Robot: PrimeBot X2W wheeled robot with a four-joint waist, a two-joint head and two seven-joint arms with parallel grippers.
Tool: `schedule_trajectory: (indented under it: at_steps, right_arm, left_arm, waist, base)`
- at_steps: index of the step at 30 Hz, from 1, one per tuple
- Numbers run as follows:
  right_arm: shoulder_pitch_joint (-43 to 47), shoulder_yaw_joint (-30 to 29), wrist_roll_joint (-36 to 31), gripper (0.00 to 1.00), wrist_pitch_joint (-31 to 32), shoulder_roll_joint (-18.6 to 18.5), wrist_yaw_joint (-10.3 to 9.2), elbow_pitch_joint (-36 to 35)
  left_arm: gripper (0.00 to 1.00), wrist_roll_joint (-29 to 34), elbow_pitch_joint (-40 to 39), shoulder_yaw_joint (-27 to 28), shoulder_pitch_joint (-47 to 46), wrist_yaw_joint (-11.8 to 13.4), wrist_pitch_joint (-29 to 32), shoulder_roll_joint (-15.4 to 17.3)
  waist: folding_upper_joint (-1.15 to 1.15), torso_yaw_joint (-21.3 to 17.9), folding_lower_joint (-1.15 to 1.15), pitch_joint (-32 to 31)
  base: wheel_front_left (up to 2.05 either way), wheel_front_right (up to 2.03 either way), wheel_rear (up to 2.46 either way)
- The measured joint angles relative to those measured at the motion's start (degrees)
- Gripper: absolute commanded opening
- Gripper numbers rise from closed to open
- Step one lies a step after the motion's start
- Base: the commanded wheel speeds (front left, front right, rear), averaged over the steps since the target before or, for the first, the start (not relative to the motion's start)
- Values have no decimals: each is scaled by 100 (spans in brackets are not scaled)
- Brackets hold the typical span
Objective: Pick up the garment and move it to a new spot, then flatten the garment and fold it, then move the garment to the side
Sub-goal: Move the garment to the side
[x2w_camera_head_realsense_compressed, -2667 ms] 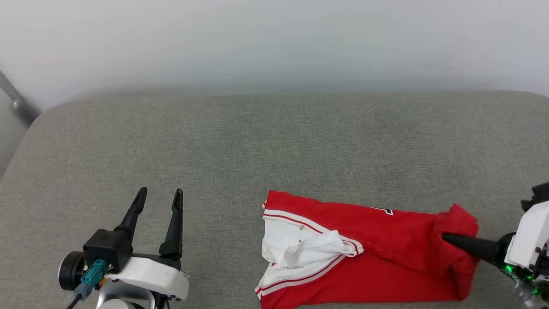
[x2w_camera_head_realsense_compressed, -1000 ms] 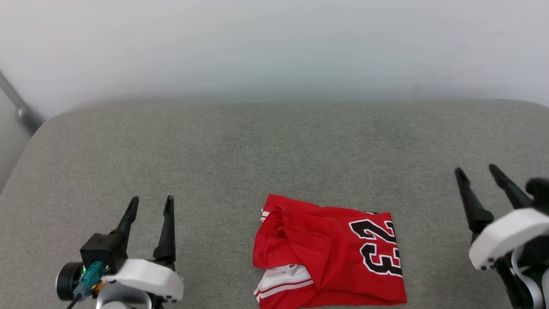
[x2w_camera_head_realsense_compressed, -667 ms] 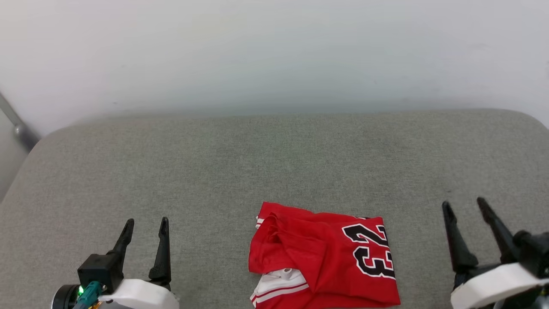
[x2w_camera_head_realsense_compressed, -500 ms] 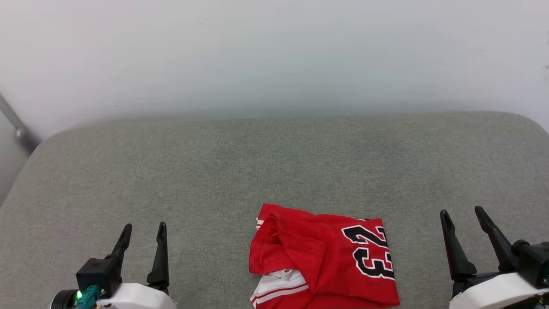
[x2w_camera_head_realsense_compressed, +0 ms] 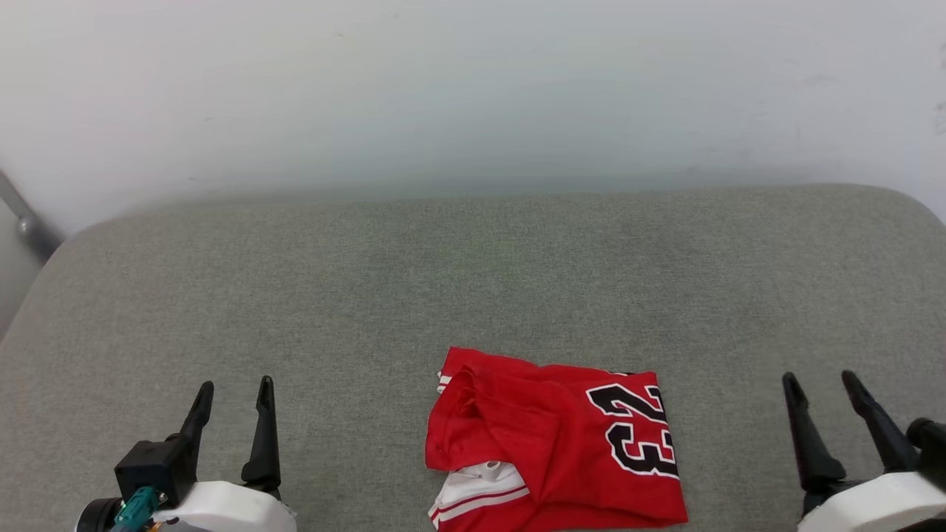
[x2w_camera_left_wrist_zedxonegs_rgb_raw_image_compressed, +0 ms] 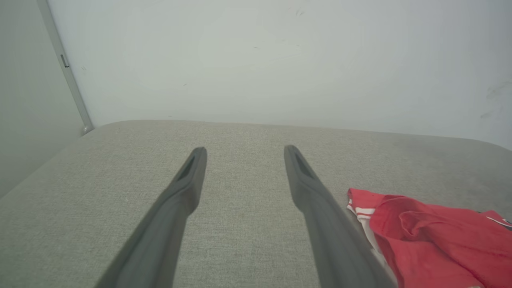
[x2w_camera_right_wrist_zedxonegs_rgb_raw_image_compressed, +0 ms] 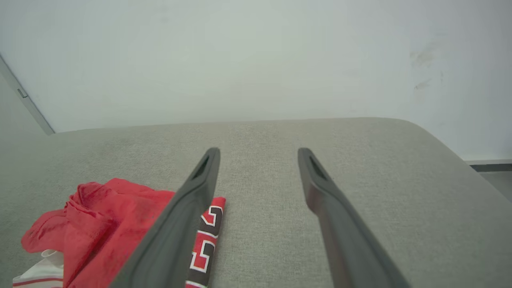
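Near the front edge of the grey fabric cushion [x2w_camera_head_realsense_compressed: 473,281], between our two arms, we see the red jersey T-shirt [x2w_camera_head_realsense_compressed: 547,436] lying folded into a rough square. A black, white-outlined "23" shows sideways on its right half, and white fabric with red stripes peeks out at its near left corner. Our left claw [x2w_camera_head_realsense_compressed: 236,383] stands well to its left, fingers spread and holding nothing; our right claw [x2w_camera_head_realsense_compressed: 819,377] stands well to its right, likewise spread and empty. A pale wall [x2w_camera_head_realsense_compressed: 473,89] rises behind the cushion
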Motion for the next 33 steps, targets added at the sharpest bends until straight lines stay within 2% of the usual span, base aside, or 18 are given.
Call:
schedule_trajectory:
  at_steps: [3, 6, 10, 14, 18, 20, 22, 25, 28, 31, 33]
  right_arm:
    - [24, -436, 290, 100, 356, 47, 0, 123]
    - [12, -1077, 784, 100, 1036, -53, 0, 383]
    - [-103, -1749, 1380, 100, 2274, -271, 0, 855]
    - [-322, -2019, 1578, 100, 3622, -399, 0, 1441]
    - [-704, -2136, 1962, 100, 4558, -9, 0, 1954]
    - [-977, -2313, 2580, 100, 5020, 263, 0, 2218]
    - [-1264, -2463, 3106, 100, 5402, 348, 0, 2504]
    - [-1751, -2665, 4136, 100, 5704, 338, 0, 3243]
    - [-2098, -2381, 4787, 100, 5736, 364, 1, 3949]
    - [-2296, -1994, 5177, 100, 5645, 345, 0, 4330]
    - [-2371, -1749, 5289, 31, 5525, 316, 0, 4428]
  left_arm:
    - [100, -19, -10, 58, -6, 9, -1, -24]
    - [100, -24, -25, 121, -10, 10, -3, -64]
    - [100, -7, -40, 171, -58, -5, -9, -118]
    - [100, 59, -63, 215, -126, -42, -10, -200]
    - [100, 190, -146, 221, -219, -118, -11, -319]
    - [100, 243, -174, 245, -249, -146, -11, -391]
    - [100, 257, -170, 248, -254, -181, -11, -474]
    - [100, 302, -136, 253, -286, -271, -11, -515]
    - [100, 358, -66, 247, -359, -358, -11, -528]
    - [100, 403, -33, 268, -382, -383, -11, -525]
    - [100, 435, -26, 281, -417, -419, -12, -530]
  waist:
    - [0, 4, 0, 35]
    - [0, 24, 0, 59]
    - [0, 120, 0, 104]
    - [0, 238, 0, 198]
    - [0, 402, 0, 347]
    - [0, 495, 0, 438]
    - [0, 588, 0, 524]
    - [0, 718, 0, 641]
    - [0, 843, 1, 717]
    - [0, 931, 0, 765]
    - [0, 963, 0, 791]
  base:
    - [0, 0, 0]
    - [0, 0, 0]
    - [0, 0, 0]
    - [0, 0, 0]
    - [0, 0, 0]
    - [0, 0, 0]
    - [0, 0, 0]
    - [0, 0, 0]
    - [0, 0, 0]
    - [0, 0, 0]
    - [0, 0, 0]
